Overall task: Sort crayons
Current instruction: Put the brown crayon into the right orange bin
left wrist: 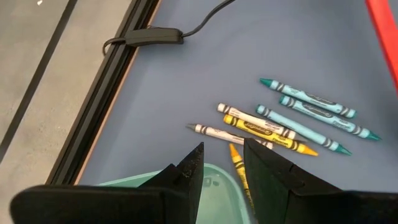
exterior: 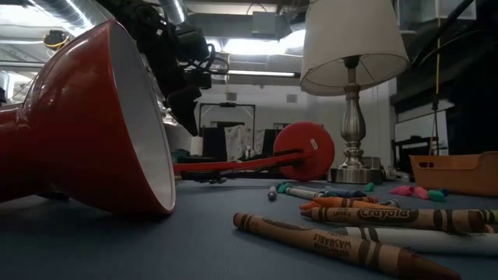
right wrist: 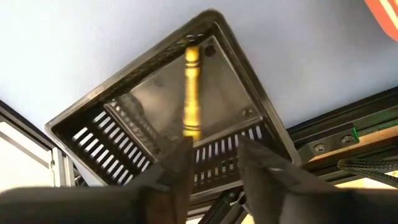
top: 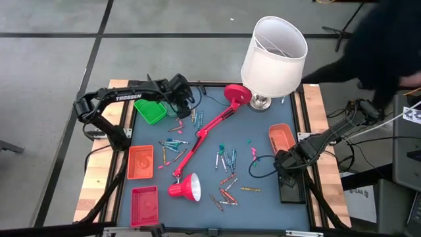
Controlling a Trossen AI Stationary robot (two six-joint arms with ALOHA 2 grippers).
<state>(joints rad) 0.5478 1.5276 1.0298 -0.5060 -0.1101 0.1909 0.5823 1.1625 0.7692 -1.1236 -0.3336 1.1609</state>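
Crayon sorting: trays and their contents

Right gripper hovers with fingers parted, holding nothing, above the dark slotted tray, where one yellow crayon lies. Left gripper, fingers apart and empty, hangs over the green tray. Loose crayons lie scattered on the mat between them.

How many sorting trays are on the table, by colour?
Green tray: 1
Orange trays: 2
Red tray: 1
Dark tray: 1
Total: 5
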